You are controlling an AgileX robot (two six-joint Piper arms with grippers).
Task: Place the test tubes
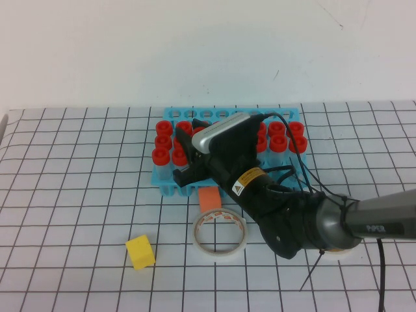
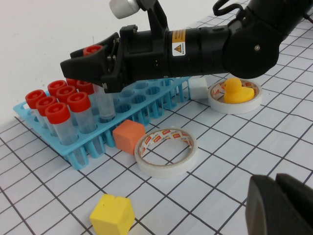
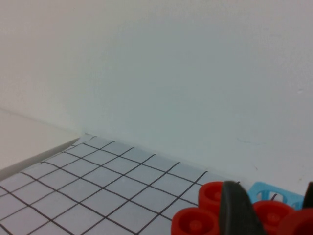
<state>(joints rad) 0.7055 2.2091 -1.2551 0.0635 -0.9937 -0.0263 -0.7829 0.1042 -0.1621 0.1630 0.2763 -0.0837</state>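
A blue test tube rack [image 1: 224,114] [image 2: 146,95] [image 3: 274,193] stands at the back middle of the gridded table. Red-capped tubes fill its left end [image 1: 162,140] [image 2: 63,112] and its right end [image 1: 286,136]. My right gripper [image 1: 185,155] [image 2: 90,63] [image 3: 274,215] hovers over the rack's left part, shut on a red-capped test tube [image 2: 103,100] whose lower end dips into a rack hole. My left gripper [image 2: 275,178] is shut and empty, low over the table in front of the rack, apart from everything.
An orange cube [image 1: 208,197] [image 2: 128,134] lies just in front of the rack, a tape roll [image 1: 221,234] [image 2: 166,149] next to it. A yellow cube [image 1: 140,252] [image 2: 112,215] sits nearer the front. A yellow duck [image 2: 237,90] rests on a second tape roll beside a white block [image 2: 198,88].
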